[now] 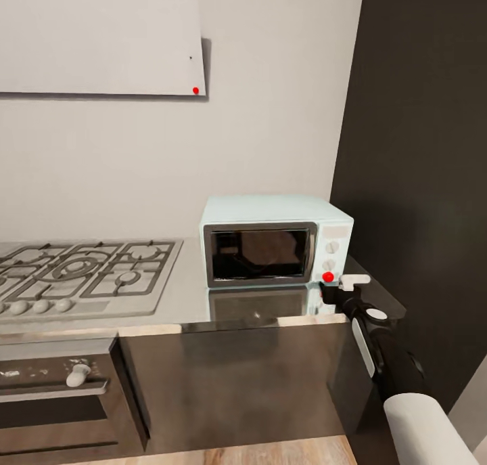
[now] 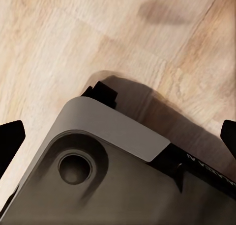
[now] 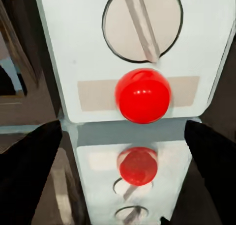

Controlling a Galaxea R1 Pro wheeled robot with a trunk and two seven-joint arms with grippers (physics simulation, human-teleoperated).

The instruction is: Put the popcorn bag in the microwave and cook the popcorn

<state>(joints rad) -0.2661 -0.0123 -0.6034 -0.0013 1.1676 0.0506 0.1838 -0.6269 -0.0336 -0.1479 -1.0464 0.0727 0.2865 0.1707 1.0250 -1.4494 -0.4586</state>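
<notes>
The pale mint-blue microwave stands on the grey countertop against the wall, its dark glass door closed. My right gripper hovers just in front of the microwave's red indicator dot at the lower right of its control panel. In the right wrist view the red dot sits close ahead, below a white knob, with the open gripper and its dark fingers wide on both sides. The popcorn bag and popcorn are out of view. My left gripper hangs open over the wood floor.
A silver gas hob lies left of the microwave, with a dark oven below it. A tall dark cabinet rises right beside the microwave. A pale hood hangs above the hob. My own base shows under the left gripper.
</notes>
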